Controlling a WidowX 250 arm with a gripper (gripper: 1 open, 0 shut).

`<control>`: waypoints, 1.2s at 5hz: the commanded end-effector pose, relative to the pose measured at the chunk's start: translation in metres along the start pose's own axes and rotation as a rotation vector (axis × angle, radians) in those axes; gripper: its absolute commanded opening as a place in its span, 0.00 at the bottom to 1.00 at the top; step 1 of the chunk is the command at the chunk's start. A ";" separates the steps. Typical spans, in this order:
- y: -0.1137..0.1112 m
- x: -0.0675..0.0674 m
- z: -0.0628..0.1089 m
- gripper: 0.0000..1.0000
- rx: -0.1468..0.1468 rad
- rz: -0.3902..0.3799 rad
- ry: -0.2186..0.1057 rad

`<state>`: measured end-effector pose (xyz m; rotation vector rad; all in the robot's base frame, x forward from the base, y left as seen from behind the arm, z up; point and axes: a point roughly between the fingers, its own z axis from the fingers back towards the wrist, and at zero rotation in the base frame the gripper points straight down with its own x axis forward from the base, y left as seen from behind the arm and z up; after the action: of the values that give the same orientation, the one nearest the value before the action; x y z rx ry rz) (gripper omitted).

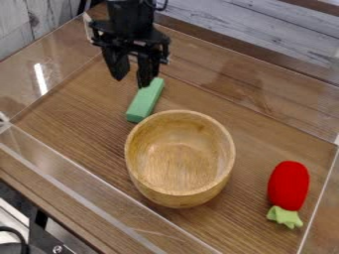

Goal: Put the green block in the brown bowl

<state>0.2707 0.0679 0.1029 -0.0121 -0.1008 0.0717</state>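
The green block (146,99) lies flat on the wooden table, just beyond the far-left rim of the brown bowl (180,156). It looks close to the rim without resting on it. The bowl stands upright and has nothing inside. My gripper (134,71) hangs pointing down above the far end of the block, raised off it. Its two dark fingers (119,67) are spread open with nothing between them.
A red strawberry toy (287,187) with green leaves lies at the front right. Clear plastic walls (40,79) ring the table, with a low one along the front edge. A grey plank wall (265,20) stands behind.
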 end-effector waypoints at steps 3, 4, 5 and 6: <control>0.009 0.000 -0.032 1.00 0.015 0.027 0.012; 0.009 0.002 -0.032 0.00 0.020 0.068 0.019; 0.009 0.004 -0.029 0.00 0.024 0.107 0.020; -0.002 0.004 -0.028 0.00 0.025 0.138 0.007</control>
<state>0.2719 0.0641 0.0607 -0.0062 -0.0381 0.2072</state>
